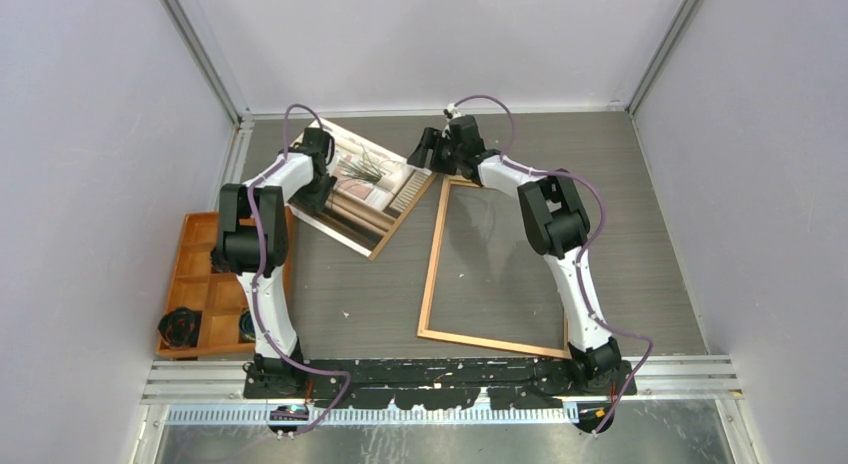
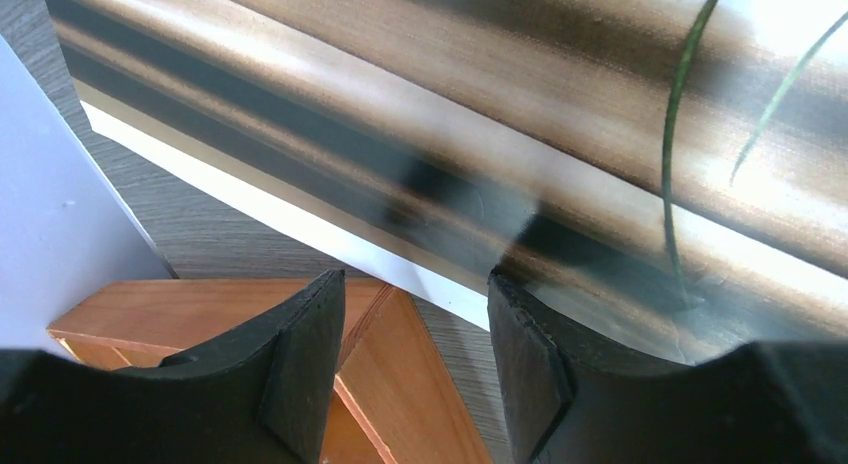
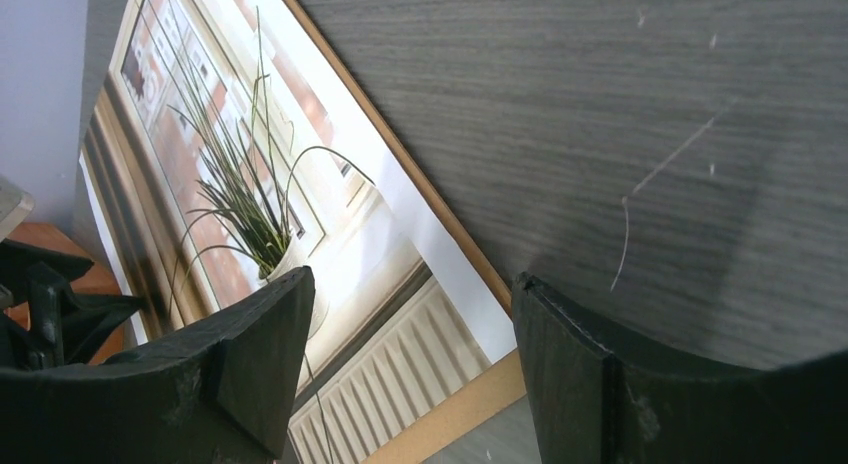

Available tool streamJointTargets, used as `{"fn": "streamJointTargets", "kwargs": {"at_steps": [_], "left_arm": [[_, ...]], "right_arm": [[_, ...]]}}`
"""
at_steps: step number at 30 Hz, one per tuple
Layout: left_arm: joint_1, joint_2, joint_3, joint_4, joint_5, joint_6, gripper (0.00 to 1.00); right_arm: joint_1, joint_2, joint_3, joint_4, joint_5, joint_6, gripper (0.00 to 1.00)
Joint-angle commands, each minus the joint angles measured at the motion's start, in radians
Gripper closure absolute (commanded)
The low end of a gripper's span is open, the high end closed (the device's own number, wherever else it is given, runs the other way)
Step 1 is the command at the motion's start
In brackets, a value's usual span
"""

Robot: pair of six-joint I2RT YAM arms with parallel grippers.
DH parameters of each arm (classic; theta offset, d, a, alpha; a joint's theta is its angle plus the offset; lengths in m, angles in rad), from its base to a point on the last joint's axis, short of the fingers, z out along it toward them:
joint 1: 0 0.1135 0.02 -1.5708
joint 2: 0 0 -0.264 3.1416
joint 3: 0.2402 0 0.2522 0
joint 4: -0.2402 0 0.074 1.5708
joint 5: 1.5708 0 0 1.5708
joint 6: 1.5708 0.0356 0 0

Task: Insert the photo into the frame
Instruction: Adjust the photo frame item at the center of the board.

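The photo (image 1: 365, 184), a window scene with a spindly plant, lies face up and turned askew at the back left of the table, on a brown backing board (image 1: 398, 224) that shows along its edges. The frame (image 1: 432, 264), a thin wooden rectangle with the table showing through it, lies to the right of the photo. My left gripper (image 1: 322, 189) is open at the photo's left edge. In the left wrist view the photo (image 2: 450, 134) runs just past the gripper (image 2: 415, 314), with nothing between the fingers. My right gripper (image 1: 425, 154) hangs open over the photo's right corner (image 3: 260, 154), fingers (image 3: 270, 364) either side of it.
An orange compartment tray (image 1: 195, 274) with black items (image 1: 180, 326) sits at the left, next to the left arm; its wood (image 2: 400, 384) shows under the left fingers. Grey walls close in the table on three sides.
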Motion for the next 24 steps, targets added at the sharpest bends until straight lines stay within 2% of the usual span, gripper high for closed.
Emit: {"fn": "streamJointTargets", "kwargs": {"at_steps": [1, 12, 24], "left_arm": [[0.003, 0.006, -0.035, -0.005, 0.061, -0.003, 0.43], [0.003, 0.015, -0.041, -0.003, 0.062, -0.001, 0.43], [0.003, 0.030, -0.020, -0.008, 0.064, 0.000, 0.43]], "right_arm": [[0.082, -0.082, -0.077, 0.005, -0.091, 0.066, 0.24], [0.128, -0.101, -0.074, -0.021, -0.081, 0.023, 0.23], [0.128, -0.131, -0.086, 0.006, -0.147, 0.071, 0.24]]}}
